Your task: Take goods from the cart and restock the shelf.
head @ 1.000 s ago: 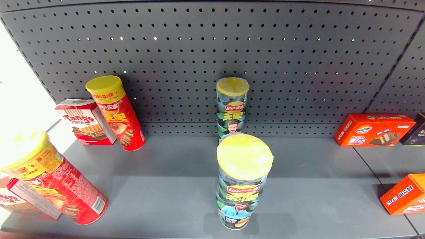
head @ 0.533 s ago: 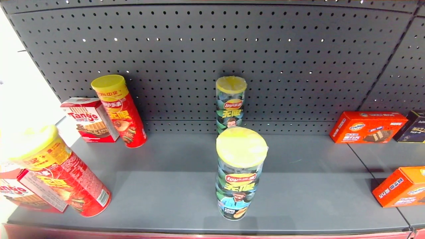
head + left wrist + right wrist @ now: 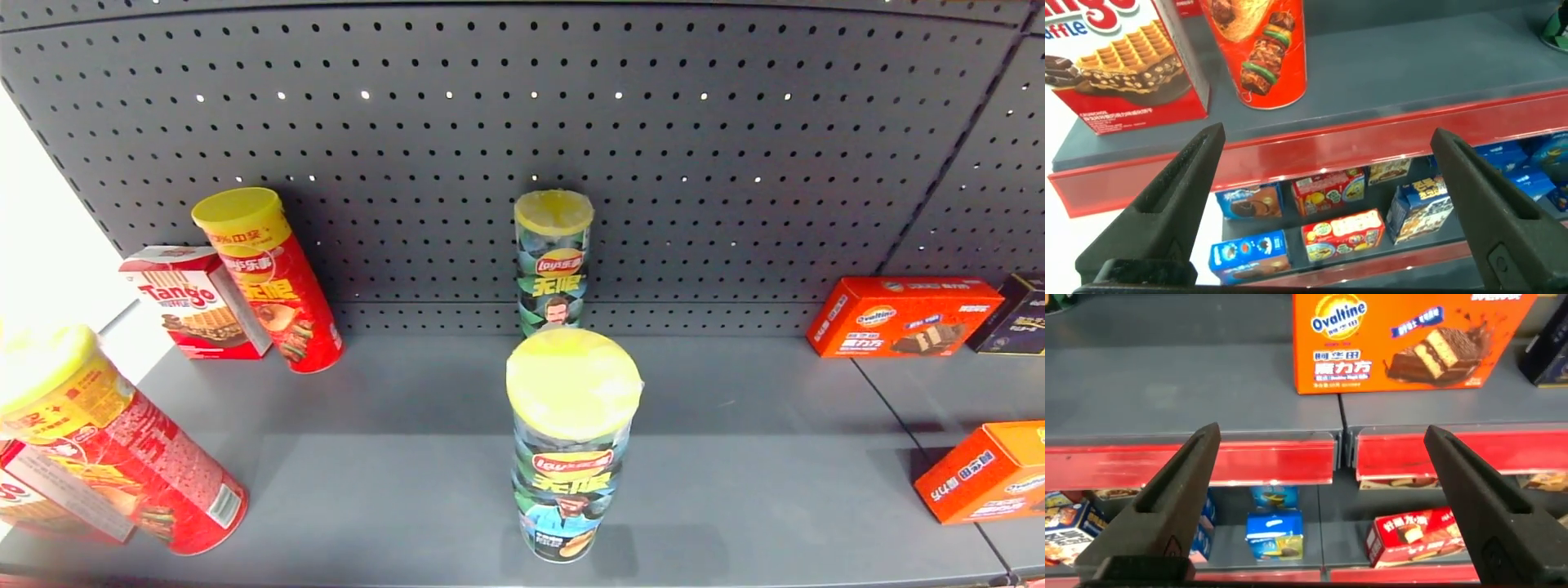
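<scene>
Two green cardboard crisp tubes with yellow plastic lids stand upright mid-way along the grey metal shelf (image 3: 775, 482) in the head view. The front green tube (image 3: 571, 457) is near the shelf's edge and the back green tube (image 3: 553, 269) is against the perforated grey back panel (image 3: 653, 122), straight behind it. At the left, a near red crisp tube (image 3: 122, 449) and a far red crisp tube (image 3: 273, 286) each have a red-and-white wafer box beside them, the near wafer box (image 3: 41, 506) and the far wafer box (image 3: 192, 302). Two orange cardboard boxes lie at the right, one at the back (image 3: 906, 317) and one forward (image 3: 980, 474).

From the left wrist, the left gripper (image 3: 1327, 137) gapes wide and holds nothing. It sits before the shelf's red front strip (image 3: 1372, 122), with the near red tube and wafer box just beyond. Small blue and red packets (image 3: 1331, 233) fill the lower shelf.

From the right wrist, the right gripper (image 3: 1320, 434) is likewise spread wide and empty, and the forward orange box stands beyond it. Blue and red cartons (image 3: 1278, 531) sit underneath.
</scene>
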